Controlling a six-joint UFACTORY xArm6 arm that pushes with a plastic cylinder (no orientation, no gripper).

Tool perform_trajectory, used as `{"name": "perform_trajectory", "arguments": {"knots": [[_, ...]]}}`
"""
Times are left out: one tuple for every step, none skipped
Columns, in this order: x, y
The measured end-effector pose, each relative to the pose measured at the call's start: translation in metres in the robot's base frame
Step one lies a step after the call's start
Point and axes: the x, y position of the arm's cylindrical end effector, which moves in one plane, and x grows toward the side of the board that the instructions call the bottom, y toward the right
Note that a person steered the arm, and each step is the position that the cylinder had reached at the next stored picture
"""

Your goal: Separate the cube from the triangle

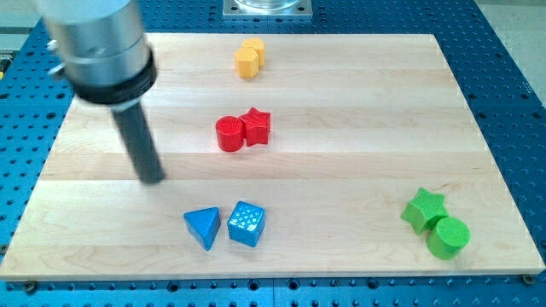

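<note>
A blue cube sits near the view's bottom, left of centre, on the wooden board. A blue triangle lies just to its left, with a narrow gap between them. My tip is the lower end of a dark rod coming down from the view's top left. It rests on the board above and to the left of the blue triangle, apart from both blocks.
A red cylinder and a red star touch near the board's centre. Two yellow blocks sit at the top. A green star and a green cylinder sit at the bottom right.
</note>
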Motion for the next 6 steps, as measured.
{"name": "perform_trajectory", "arguments": {"knots": [[0.051, 0.001], [0.078, 0.031], [0.082, 0.068], [0.075, 0.111], [0.061, 0.134], [0.020, 0.176]]}}
